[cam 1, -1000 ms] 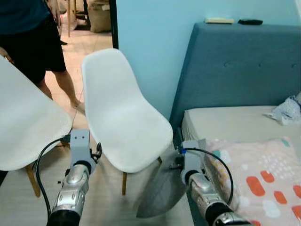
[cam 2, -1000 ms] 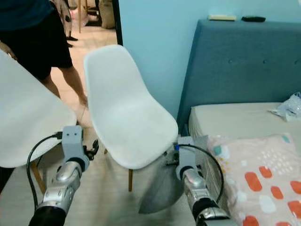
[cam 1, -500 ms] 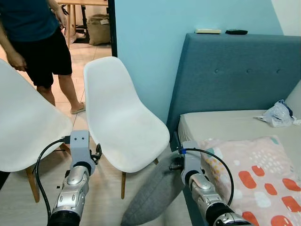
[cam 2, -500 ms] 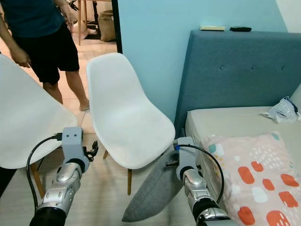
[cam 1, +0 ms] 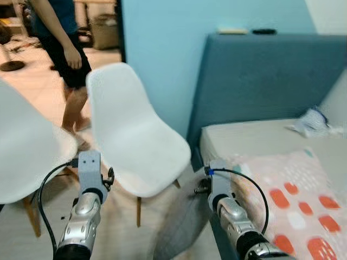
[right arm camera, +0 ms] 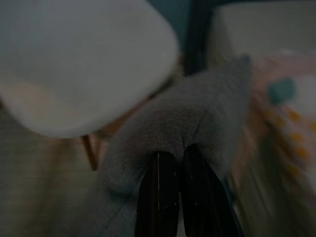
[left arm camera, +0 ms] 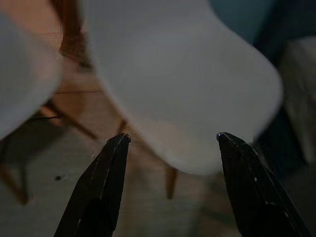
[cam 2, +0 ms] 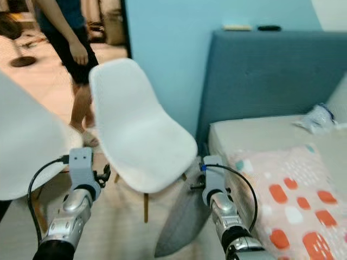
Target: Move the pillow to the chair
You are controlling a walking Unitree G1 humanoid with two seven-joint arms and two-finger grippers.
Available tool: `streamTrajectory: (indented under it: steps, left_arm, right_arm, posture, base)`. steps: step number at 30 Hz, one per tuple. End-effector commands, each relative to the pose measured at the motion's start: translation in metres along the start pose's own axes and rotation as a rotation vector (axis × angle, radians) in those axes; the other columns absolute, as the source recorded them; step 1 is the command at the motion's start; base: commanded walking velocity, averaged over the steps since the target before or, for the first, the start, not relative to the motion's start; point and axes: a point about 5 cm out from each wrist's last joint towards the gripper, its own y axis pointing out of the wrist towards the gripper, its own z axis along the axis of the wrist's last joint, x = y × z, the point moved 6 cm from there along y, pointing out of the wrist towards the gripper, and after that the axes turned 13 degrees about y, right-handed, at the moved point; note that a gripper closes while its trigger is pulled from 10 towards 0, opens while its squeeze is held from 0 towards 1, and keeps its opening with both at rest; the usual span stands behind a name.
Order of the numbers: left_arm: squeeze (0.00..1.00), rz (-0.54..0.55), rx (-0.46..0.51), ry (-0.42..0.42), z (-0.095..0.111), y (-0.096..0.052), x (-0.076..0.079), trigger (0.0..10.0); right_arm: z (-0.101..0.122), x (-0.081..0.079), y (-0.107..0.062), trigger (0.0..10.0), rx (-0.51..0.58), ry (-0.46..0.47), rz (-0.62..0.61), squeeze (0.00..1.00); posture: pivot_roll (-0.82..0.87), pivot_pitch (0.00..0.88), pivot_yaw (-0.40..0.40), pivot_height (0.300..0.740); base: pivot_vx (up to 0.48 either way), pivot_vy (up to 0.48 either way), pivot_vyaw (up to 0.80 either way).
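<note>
Wrist views: right hand (right arm camera: 173, 163) pinches the grey pillow (right arm camera: 197, 118); left hand (left arm camera: 170, 140) gapes.

Motion blur softens the head views. The grey pillow (right arm camera: 173, 128) bunches over the right gripper's fingers (right arm camera: 160, 192), hiding their tips. A person (cam 1: 62, 49) beyond the white chair (cam 1: 130, 141) is cut off at the frame's top.

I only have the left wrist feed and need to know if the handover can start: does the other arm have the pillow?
Observer: Yes, the right gripper is shut on an edge of the grey pillow.
Operator: Is it over the white chair I see?
Observer: No, it hangs between that white chair and the bed.
Operator: Anyone nearby?
Observer: A person stands behind the chair, near the doorway.
</note>
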Motion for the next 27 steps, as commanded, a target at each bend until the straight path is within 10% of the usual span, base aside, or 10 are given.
streamTrajectory:
  steps: [1,27]
  left_arm:
    - [0.0,-0.011,-0.025,0.012,-0.0066,-0.0013,0.0038,10.0]
    - [0.0,-0.021,-0.039,0.02,-0.0119,-0.0058,0.0056,10.0]
  right_arm:
    - [0.0093,0.0019,0.0011,10.0,0.033,0.004,-0.005,0.0]
    - [0.0139,-0.0011,0.0028,10.0,0.037,0.005,0.011,0.0]
  posture:
    - [0.04,0.042,-0.057,0.74]
    - [0.04,0.057,-0.06,0.74]
  base:
    - [0.0,0.0,-0.8]
    - [0.0,0.0,-0.8]
